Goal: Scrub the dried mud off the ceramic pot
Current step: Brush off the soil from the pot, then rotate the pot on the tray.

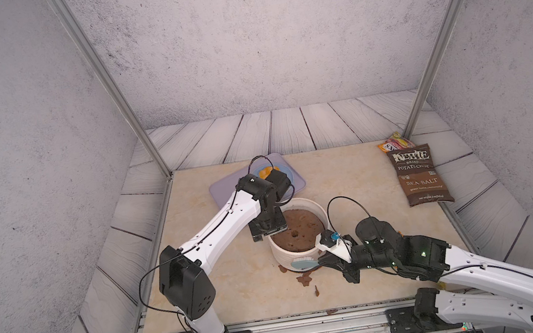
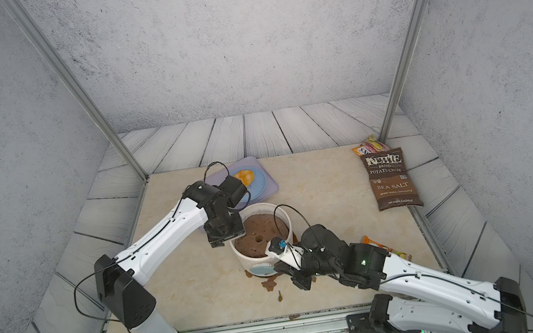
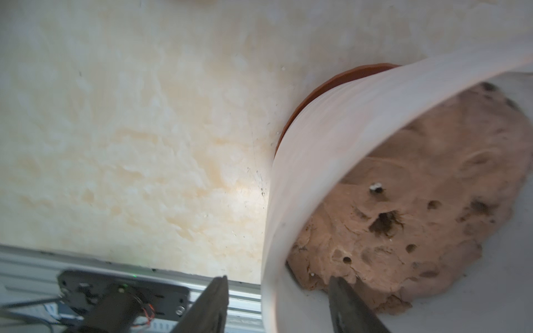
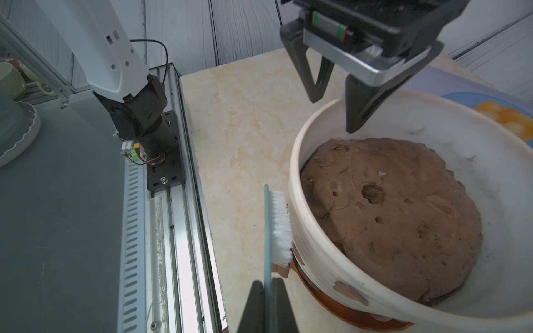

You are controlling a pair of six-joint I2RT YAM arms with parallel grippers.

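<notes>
The cream ribbed ceramic pot (image 1: 283, 255) (image 2: 246, 260) stands mid-table on a rust-brown saucer (image 4: 331, 302), with a brown soil mound (image 4: 389, 216) inside. Dried mud patches (image 4: 350, 292) stick to its lower outer wall, and loose flakes (image 1: 304, 279) lie on the table in front. My left gripper (image 3: 277, 278) (image 1: 269, 235) is open and straddles the rim, one finger inside and one outside. My right gripper (image 4: 268, 288) (image 1: 322, 262) is shut on the teal handle of a brush (image 4: 278, 227), whose white bristles press against the pot's side.
A lavender tray (image 1: 222, 187) holding a blue plate (image 2: 256, 179) with orange food sits behind the pot. A Kettle chips bag (image 1: 420, 175) and a snack packet (image 1: 396, 143) lie far right. Another packet (image 2: 386, 248) lies beside the right arm. Metal rail (image 1: 281, 331) runs along the front.
</notes>
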